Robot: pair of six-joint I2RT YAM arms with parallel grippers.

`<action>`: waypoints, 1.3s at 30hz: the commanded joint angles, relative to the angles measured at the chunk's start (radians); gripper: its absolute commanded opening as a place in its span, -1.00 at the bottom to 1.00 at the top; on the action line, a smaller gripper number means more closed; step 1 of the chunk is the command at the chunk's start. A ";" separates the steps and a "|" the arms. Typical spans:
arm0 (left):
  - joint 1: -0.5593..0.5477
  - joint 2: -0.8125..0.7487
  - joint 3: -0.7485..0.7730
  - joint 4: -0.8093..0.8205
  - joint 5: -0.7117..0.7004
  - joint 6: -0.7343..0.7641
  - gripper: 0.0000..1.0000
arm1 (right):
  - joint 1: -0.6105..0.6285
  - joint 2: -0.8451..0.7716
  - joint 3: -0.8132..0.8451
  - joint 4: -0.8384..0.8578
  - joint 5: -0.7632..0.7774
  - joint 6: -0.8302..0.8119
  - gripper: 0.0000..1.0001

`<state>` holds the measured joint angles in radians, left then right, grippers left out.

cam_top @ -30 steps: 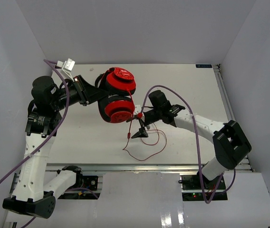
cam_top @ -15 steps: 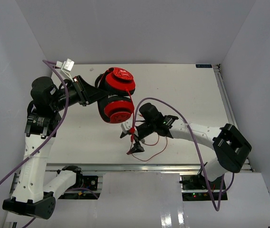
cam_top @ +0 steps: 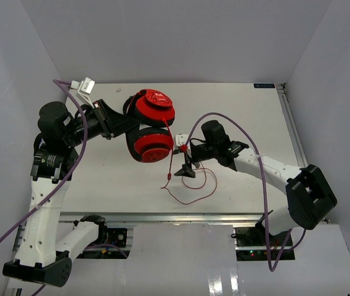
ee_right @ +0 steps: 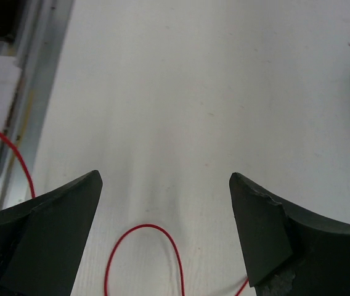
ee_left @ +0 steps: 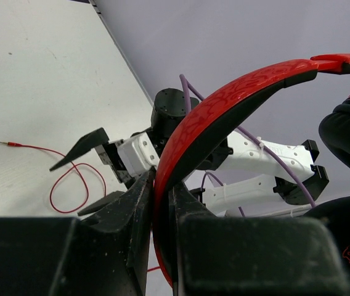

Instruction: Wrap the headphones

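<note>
The red headphones (cam_top: pixel 153 126) hang above the table, their two earcups stacked one over the other. My left gripper (cam_top: pixel 124 123) is shut on the red headband (ee_left: pixel 224 98), which runs up between its jaws in the left wrist view (ee_left: pixel 162 191). The thin red cable (cam_top: pixel 190 192) drops from the upper earcup and lies in loose loops on the table, its plug end (ee_left: pixel 5 143) free. My right gripper (cam_top: pixel 184 161) is open and empty just right of the hanging cable. In the right wrist view (ee_right: pixel 166 191) a cable loop (ee_right: pixel 144 246) lies below its spread fingers.
A metal rail (cam_top: pixel 193 219) runs along the table's near edge and another (cam_top: pixel 292 135) along its right edge. White walls close in the left, back and right sides. Purple arm cables (cam_top: pixel 79 154) hang beside both arms.
My right gripper swung toward the near left half a second ago and has come back up and right beside the lower earcup. The left gripper and headphones stayed about where they were.
</note>
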<state>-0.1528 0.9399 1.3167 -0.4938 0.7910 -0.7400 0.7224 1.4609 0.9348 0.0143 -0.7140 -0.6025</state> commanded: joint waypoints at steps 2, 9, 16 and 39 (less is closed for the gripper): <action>-0.002 -0.022 0.004 0.023 -0.009 -0.014 -1.00 | 0.008 -0.032 0.025 -0.245 -0.370 -0.199 0.80; -0.001 -0.017 0.007 0.023 -0.017 -0.014 -1.00 | 0.097 -0.029 -0.011 -0.196 -0.405 -0.134 0.80; -0.001 -0.010 0.025 0.022 -0.021 -0.019 -1.00 | 0.196 0.057 0.045 -0.096 -0.298 0.002 0.85; -0.002 0.018 0.084 0.091 -0.291 -0.056 -1.00 | 0.215 0.000 -0.059 -0.039 -0.239 0.068 -0.85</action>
<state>-0.1528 0.9621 1.3614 -0.4575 0.6306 -0.7670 0.9571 1.5908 0.9150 0.0155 -1.0419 -0.4863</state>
